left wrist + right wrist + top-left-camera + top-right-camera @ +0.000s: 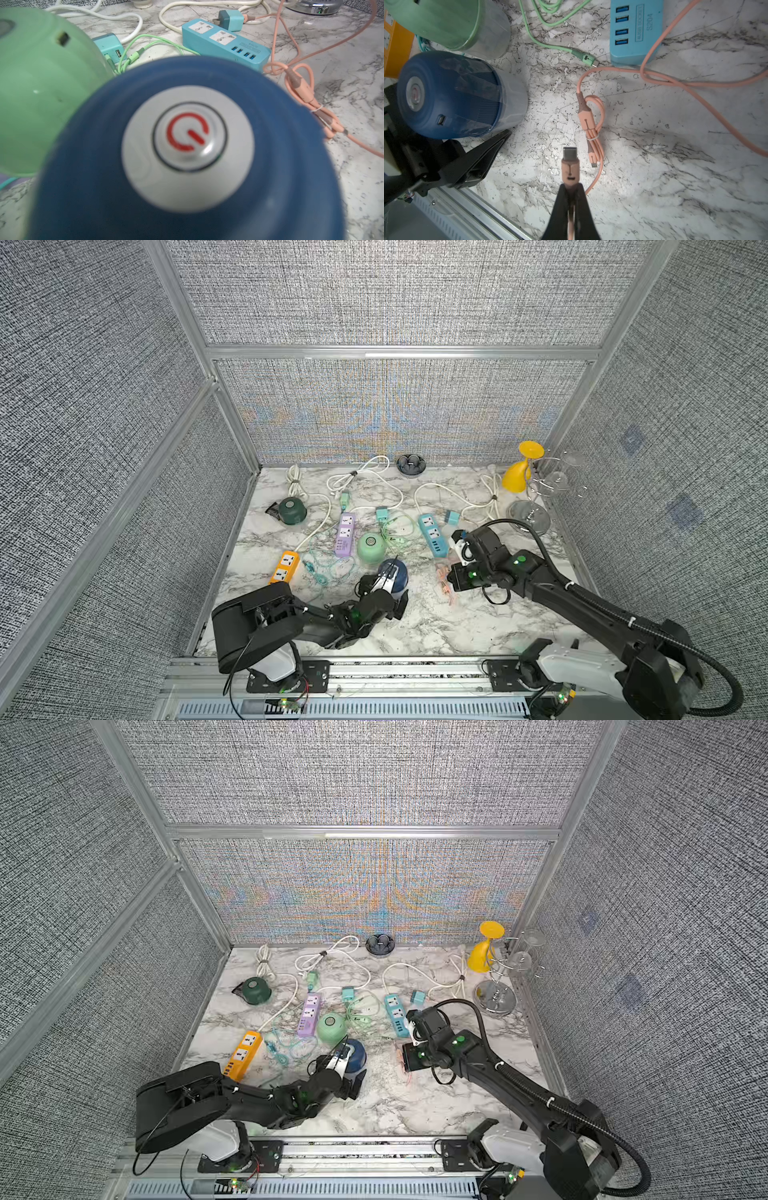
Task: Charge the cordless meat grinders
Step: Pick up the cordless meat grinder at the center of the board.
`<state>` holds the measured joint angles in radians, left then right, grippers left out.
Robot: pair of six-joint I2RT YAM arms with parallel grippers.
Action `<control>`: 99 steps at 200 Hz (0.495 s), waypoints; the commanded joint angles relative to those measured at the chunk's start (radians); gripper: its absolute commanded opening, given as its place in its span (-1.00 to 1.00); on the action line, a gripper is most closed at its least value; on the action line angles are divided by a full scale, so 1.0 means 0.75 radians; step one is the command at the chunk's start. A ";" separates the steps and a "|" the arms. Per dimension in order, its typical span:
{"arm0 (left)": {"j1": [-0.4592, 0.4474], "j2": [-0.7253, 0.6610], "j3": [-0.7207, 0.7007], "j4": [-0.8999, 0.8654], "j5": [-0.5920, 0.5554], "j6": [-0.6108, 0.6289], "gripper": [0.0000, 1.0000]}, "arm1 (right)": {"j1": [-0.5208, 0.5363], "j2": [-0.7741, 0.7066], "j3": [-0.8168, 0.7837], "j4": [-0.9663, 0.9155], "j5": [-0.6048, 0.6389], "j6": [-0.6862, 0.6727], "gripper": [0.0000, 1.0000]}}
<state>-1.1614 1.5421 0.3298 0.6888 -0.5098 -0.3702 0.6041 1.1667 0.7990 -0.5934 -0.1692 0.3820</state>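
Observation:
The navy blue cordless meat grinder (400, 574) stands at the front middle, its silver button (188, 148) filling the left wrist view. My left gripper (397, 584) is open and straddles it; one black finger (481, 160) shows beside its clear base. A small port (440, 120) is set in its dome. The mint green grinder (371, 547) stands just behind it, and the dark green one (292, 510) sits far left. My right gripper (571, 187) is shut on the pink cable's plug (570, 166), a little above the marble, to the right of the navy grinder.
Purple (345, 535), blue (432, 536) and orange (284, 568) power strips lie among white, green and teal cables. The pink cable's bundled ends (591, 126) lie on the marble. A dark round dish (410, 465) sits at the back; a yellow glass (519, 472) hangs on a rack (532, 512) at the right.

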 commanded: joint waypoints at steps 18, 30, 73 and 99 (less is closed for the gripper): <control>0.000 0.051 0.023 0.077 -0.105 0.026 0.99 | -0.001 0.001 0.014 -0.002 -0.029 0.004 -1.00; 0.000 0.069 0.022 0.096 -0.128 0.028 0.99 | 0.000 -0.002 0.016 -0.002 -0.030 0.006 -1.00; 0.002 0.114 0.026 0.141 -0.171 0.022 0.99 | 0.000 0.005 0.014 0.002 -0.040 0.008 -1.00; 0.002 0.143 0.029 0.171 -0.185 0.013 0.99 | 0.000 0.009 0.013 0.004 -0.043 0.008 -1.00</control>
<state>-1.1614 1.6344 0.3473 0.7769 -0.6121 -0.3634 0.6041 1.1721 0.8047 -0.5934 -0.1917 0.3836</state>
